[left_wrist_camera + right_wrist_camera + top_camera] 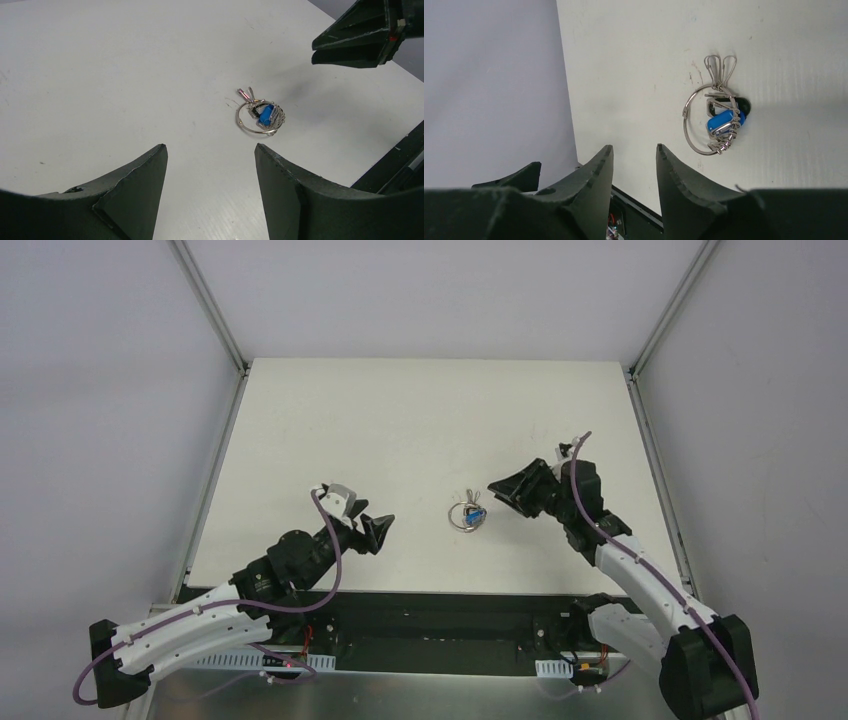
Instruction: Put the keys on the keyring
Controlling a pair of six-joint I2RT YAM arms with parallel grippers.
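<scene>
Left arm (pixel 200 620) and right arm (pixel 640 575) hover, jaws parted.

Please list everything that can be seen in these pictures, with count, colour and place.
Flat white table: one, white, under everything.
Thin round silver wire keyring: one, silver, on the table between the grippers.
Small blue-headed metal key: one, blue and silver, at the ring's side.
Small plain silver keys: count unclear, silver, bunched at the ring.
Left gripper: one, black, open, empty.
Right gripper: one, black, open, empty.
</scene>
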